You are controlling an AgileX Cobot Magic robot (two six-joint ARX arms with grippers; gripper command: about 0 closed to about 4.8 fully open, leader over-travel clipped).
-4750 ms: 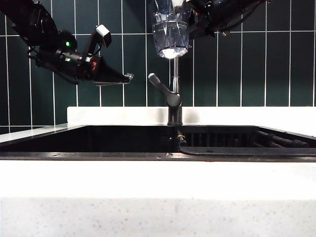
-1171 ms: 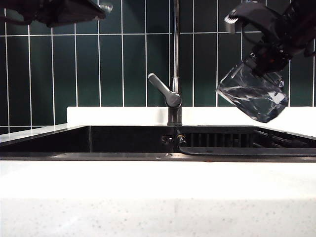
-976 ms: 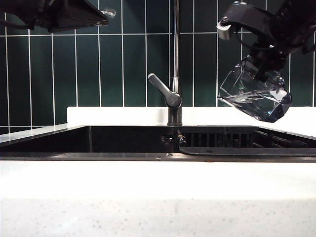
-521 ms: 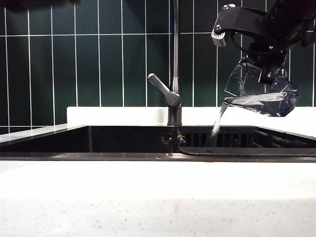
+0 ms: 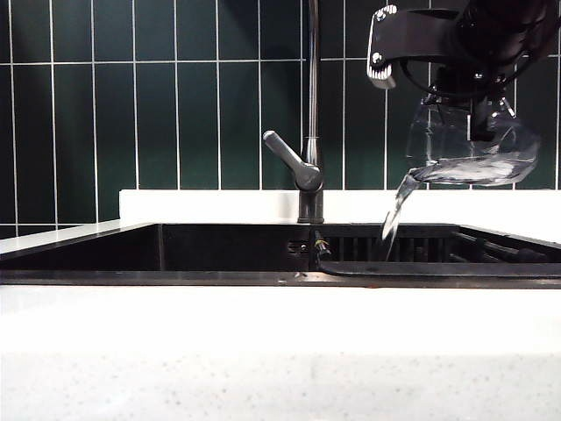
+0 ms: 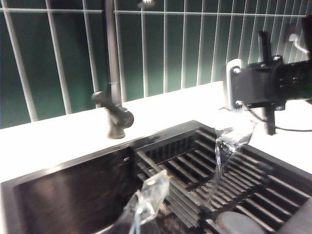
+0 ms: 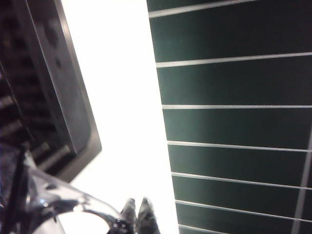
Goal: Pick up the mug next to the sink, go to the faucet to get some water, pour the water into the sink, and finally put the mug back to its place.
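1. The left end effector isn't in the exterior view; in its wrist view nothing of it shows clearly, though I judge it pressed together and empty.
2. The faucet (image 5: 308, 167) stands mid-frame behind the black sink (image 5: 219, 250).
3. At the upper right, the right end effector (image 5: 473, 132) pinches the clear faceted mug (image 5: 469, 149), tipped on its side, water (image 5: 394, 210) streaming onto the rack.
4. Pouring is under way; next, I'd say, righting the mug and setting it on the surface.

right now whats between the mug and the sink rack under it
A thin stream of water falls from the tilted mug, held in the right gripper, onto the sink rack; exterior and left wrist views show it.
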